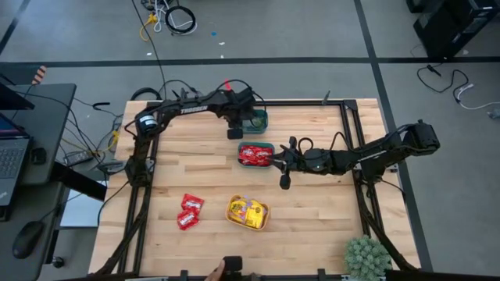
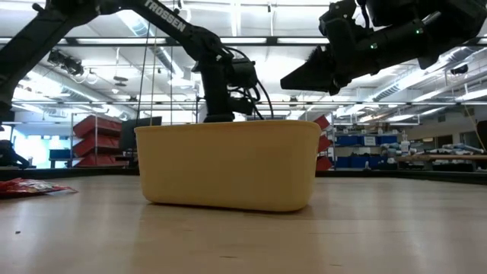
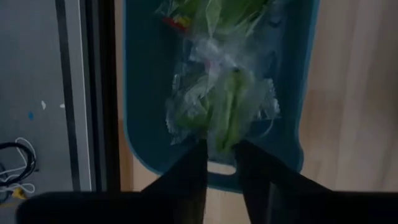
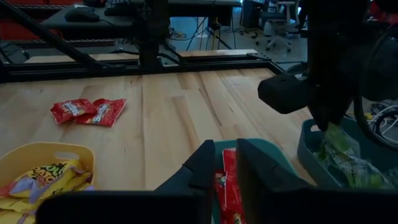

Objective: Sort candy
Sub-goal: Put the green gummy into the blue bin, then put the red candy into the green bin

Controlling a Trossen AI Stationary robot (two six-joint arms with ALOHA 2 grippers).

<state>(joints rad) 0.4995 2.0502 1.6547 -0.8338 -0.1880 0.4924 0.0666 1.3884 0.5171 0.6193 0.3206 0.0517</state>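
Nearest us sit the yellow bin [image 1: 248, 213] of yellow candy [image 1: 247, 211] and two loose red packets [image 1: 188, 211]. Beyond, our right gripper [image 1: 275, 160], fingers nearly closed and empty, hovers over the teal bin [image 1: 256, 154] of red candy [image 1: 255, 155]. Farthest, our left gripper [image 3: 219, 163] opens over green candy [image 3: 224, 106] in another teal bin [image 3: 147, 87].

arms [image 1: 187, 105]: dark | white "TROSSEN" lettering | black cables, apparently

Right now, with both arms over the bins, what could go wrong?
1. The left claw hangs over the far teal bin, opening at a green packet; lifting too soon could drag it back out.
2. The right claw hangs over the red-candy bin, close to the left arm; a reach for the loose red packets could clip it.
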